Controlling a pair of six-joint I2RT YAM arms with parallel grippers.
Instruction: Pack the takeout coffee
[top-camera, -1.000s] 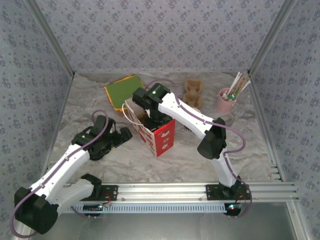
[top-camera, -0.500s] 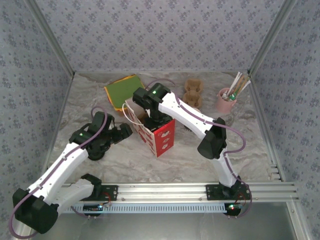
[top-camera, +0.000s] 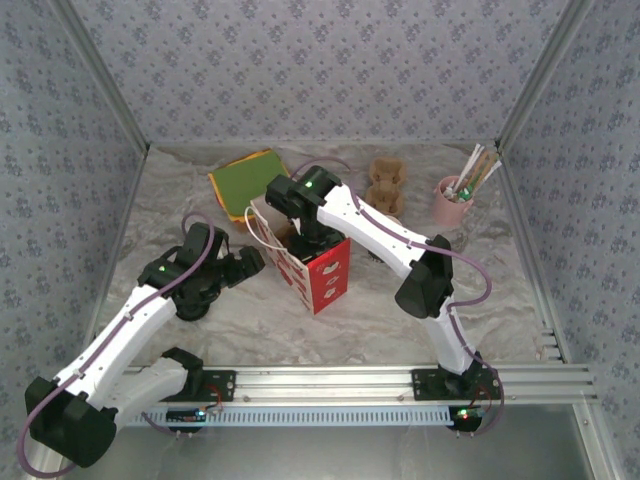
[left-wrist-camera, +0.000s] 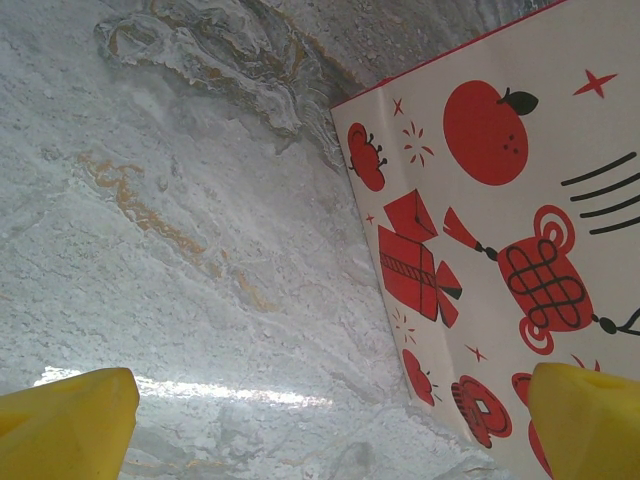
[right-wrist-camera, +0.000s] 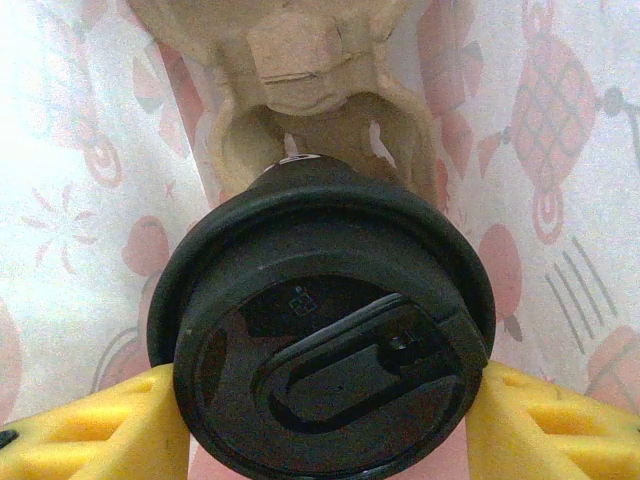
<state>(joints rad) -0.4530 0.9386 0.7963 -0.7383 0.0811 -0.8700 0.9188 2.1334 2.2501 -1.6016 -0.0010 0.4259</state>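
A: Status of coffee (right-wrist-camera: 320, 340)?
B: I see it inside the bag (top-camera: 328, 272), my right claw (right-wrist-camera: 325, 425) clenched on its sides.
A: Left claw (left-wrist-camera: 330, 425)?
B: Released, spread wide, just left of the bag.

left arm (top-camera: 140, 315) shifted slightly, left tool (top-camera: 246, 265) nudged toward the paper bag (top-camera: 328, 280)

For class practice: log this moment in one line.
right gripper: gripping round black-lidded coffee cup inside red-and-white paper bag | left gripper: open, beside bag

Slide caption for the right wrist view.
Black-lidded coffee cup held between yellow jaws inside the printed bag, over a cardboard carrier.
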